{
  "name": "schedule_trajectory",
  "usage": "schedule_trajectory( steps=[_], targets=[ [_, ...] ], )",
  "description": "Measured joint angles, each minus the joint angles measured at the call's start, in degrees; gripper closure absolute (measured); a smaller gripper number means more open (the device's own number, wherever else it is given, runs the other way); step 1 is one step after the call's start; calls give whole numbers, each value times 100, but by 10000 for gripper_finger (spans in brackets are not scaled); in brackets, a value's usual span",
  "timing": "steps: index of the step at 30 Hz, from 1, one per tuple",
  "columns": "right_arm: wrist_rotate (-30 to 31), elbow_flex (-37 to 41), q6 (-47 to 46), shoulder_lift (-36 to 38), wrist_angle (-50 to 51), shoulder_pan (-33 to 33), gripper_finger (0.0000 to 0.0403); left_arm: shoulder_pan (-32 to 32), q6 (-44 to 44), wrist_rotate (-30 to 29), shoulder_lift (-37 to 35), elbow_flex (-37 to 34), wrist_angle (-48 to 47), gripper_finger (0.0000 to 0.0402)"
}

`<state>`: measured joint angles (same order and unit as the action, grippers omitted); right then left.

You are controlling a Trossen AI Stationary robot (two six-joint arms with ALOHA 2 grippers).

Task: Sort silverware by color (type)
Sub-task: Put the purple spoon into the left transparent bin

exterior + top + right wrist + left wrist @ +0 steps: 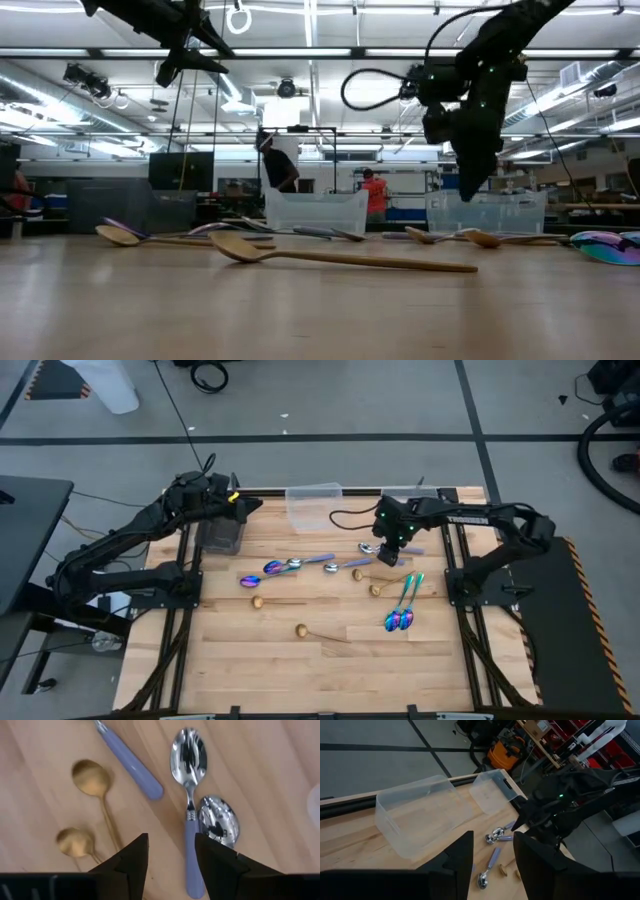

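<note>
right claw [170,857] open and empty above the table, silver spoon [188,770] with lilac handle just past its fingertips, gold spoons [92,782] beside, left claw [492,852] open short of the clear bin [415,817]

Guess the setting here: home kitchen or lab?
Most likely a robotics lab or open workshop, not a kitchen. The spoons lie on a wooden bench framed by black rails, the floor is taped concrete, and the low view shows strip lights over equipment benches with a person standing behind.

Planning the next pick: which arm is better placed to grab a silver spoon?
Right. Its open pincer hangs directly over the silver spoons; the left pincer sits back by the clear containers.
</note>
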<state>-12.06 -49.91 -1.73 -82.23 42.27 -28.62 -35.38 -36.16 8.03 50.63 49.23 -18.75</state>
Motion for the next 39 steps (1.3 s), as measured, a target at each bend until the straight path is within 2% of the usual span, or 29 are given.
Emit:
schedule_trajectory(
  steps=[8, 13, 25, 30, 36, 39],
  targets=[
    [82, 0, 72, -676, -4, 80, 234, -1, -5, 0, 0, 0, -1, 253],
    [564, 4, 202, -930, -33, 215, 234, 1, -63, 2, 0, 0, -1, 253],
    [687, 507, 172, -911, -607, 142, 249, 1, -59, 2, 0, 0, -3, 253],
    [879, 643, 171, -888, -829, 236, 277, 1, -65, 2, 0, 0, -3, 253],
    [1180, 647, 174, -893, -837, 409, 344, -1, -63, 4, 0, 0, -3, 253],
    [1294, 647, 151, -895, -830, 484, 346, -1, -61, 3, 0, 0, -1, 253]
  ],
)
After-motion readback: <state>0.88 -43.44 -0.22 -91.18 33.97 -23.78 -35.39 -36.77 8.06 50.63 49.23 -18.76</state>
